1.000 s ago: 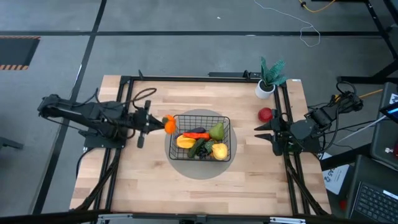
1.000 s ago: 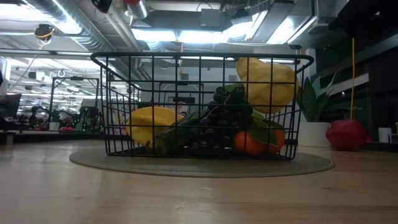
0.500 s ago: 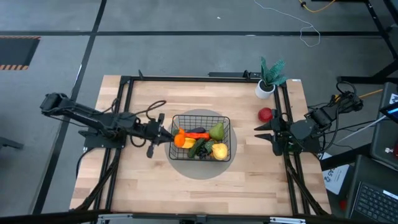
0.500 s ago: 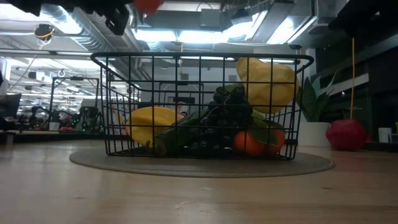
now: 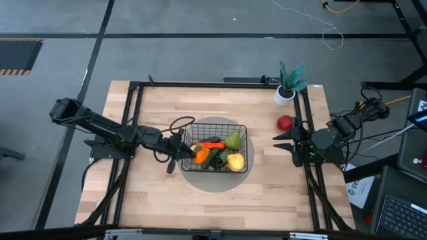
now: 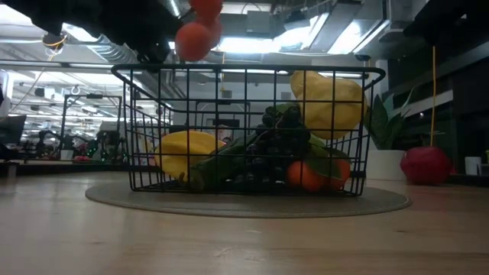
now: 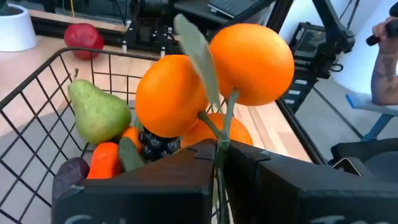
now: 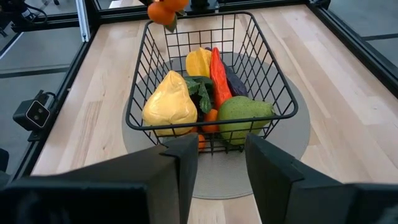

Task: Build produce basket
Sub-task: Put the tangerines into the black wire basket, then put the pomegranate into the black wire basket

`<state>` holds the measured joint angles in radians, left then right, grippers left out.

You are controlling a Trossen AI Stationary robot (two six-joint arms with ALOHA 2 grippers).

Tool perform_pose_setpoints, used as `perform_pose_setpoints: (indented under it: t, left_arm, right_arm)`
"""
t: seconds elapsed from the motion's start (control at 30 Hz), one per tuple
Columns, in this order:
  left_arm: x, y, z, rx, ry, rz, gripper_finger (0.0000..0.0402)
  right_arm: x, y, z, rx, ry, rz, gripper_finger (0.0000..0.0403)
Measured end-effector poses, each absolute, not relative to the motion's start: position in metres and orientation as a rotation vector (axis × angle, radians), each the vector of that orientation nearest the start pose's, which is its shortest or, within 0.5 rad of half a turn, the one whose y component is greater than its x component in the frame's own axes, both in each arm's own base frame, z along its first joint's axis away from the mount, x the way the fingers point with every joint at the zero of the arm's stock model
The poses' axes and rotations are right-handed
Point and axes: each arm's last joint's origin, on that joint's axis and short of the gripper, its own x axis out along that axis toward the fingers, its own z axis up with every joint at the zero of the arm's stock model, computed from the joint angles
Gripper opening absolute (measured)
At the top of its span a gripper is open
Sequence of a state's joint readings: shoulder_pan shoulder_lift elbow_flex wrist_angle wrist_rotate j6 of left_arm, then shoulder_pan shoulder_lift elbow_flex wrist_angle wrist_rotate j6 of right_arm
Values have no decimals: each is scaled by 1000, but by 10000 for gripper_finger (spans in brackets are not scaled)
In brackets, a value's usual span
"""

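1. The basket [image 5: 215, 148] is seen at the table's middle on a grey round mat [image 5: 200, 179], filled with produce.
2. A cluster of small oranges [image 7: 211, 87] is gripped by its stem in the closed left gripper [image 5: 187, 151], held just above the basket's left rim.
3. The right gripper [image 5: 283, 141] is held partly open and empty at the table's right edge, near a red apple [image 5: 285, 123].

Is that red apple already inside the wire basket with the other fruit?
No, the red apple sits on the bare table near the right arm, well outside the basket.
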<state>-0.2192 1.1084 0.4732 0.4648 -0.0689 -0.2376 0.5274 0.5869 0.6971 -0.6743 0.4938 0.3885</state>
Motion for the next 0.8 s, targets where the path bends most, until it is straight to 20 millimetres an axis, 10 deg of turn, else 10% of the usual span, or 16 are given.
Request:
perform_pose_setpoints:
  t: [0.8]
  left_arm:
    - [225, -48, 226, -234, 189, -126, 50]
  right_arm:
    - [107, 46, 286, 103, 488, -62, 124]
